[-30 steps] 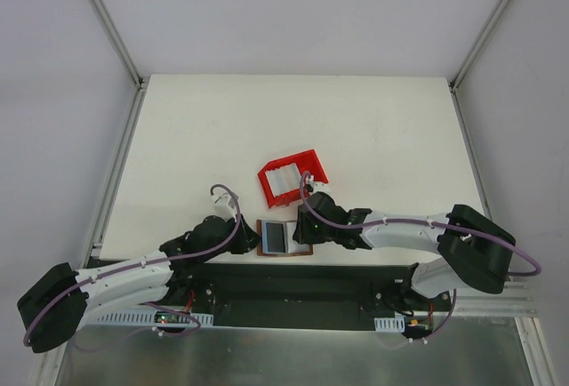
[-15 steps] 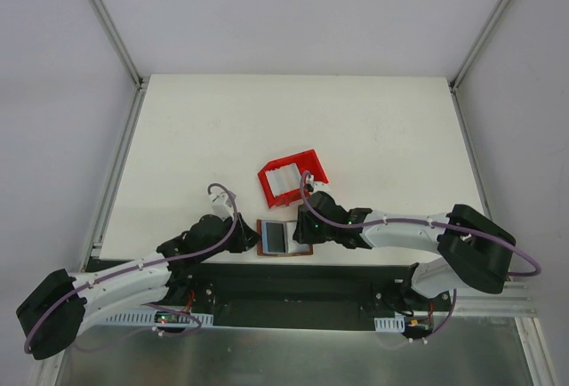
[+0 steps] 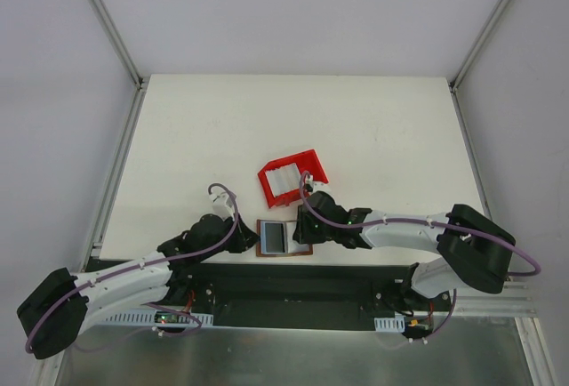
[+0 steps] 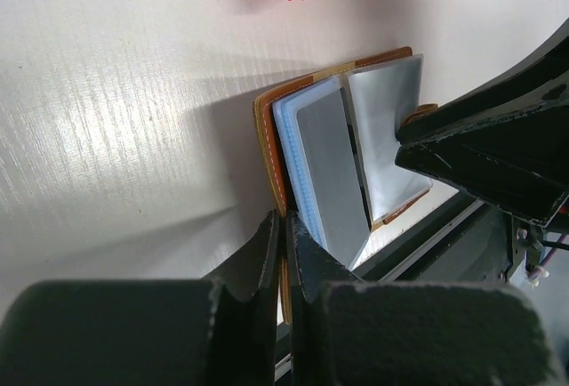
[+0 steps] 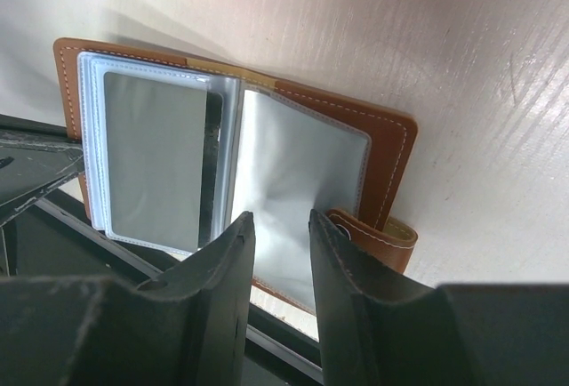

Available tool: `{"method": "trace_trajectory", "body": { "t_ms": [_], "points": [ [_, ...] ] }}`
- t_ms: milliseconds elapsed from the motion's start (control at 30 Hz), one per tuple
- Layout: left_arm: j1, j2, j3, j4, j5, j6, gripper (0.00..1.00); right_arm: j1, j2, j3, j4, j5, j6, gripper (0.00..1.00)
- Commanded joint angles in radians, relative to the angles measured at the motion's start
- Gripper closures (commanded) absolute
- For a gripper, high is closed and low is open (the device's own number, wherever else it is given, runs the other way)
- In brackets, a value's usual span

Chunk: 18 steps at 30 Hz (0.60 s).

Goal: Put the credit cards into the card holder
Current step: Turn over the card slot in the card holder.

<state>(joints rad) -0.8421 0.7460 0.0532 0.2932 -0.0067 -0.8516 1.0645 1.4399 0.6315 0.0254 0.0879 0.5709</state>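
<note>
Two tools: both are at the card holder (image 3: 284,238), one on each side of it, low in the middle of the top view.
Left tool (image 4: 283,226): pinched closed on the brown cover edge of the card holder, with the leather rim showing between its fingers.
Right tool (image 5: 278,219): fingers parted a little, tips down over the clear sleeve (image 5: 302,172) on the holder's right half, with nothing seen clamped between them.
Card holder: lies open on the tabletop (image 3: 196,137) at its near edge, sleeves fanned upward (a grey rectangle sits in the left-hand sleeve; whether it is a card I cannot tell).
Clasp tab (image 5: 391,237): sticks out at lower right of the right wrist view, just beside one finger.
Credit cards (image 3: 284,178): pale, lying in the red tray (image 3: 264,187), just above the card holder in the top view.
In the way: the right wrist sits between tray and holder and hides the holder's right edge from above; a purple cable (image 3: 222,192) loops over the left wrist.
</note>
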Motion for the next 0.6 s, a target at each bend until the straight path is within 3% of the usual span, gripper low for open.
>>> {"method": "trace_trajectory", "body": {
  "t_ms": [0,167,567],
  "points": [
    [0.011,-0.014,-0.01,0.009,0.005,0.011,1.0,-0.001,-0.024,0.014,-0.038,0.013,-0.046,0.64],
    [0.012,-0.001,0.019,0.014,0.033,0.009,1.0,0.032,-0.07,0.08,-0.05,0.035,-0.103,0.51],
    [0.011,0.018,0.046,0.027,0.045,-0.021,1.0,0.157,0.102,0.296,-0.174,0.164,-0.1,0.41]
  ]
}}
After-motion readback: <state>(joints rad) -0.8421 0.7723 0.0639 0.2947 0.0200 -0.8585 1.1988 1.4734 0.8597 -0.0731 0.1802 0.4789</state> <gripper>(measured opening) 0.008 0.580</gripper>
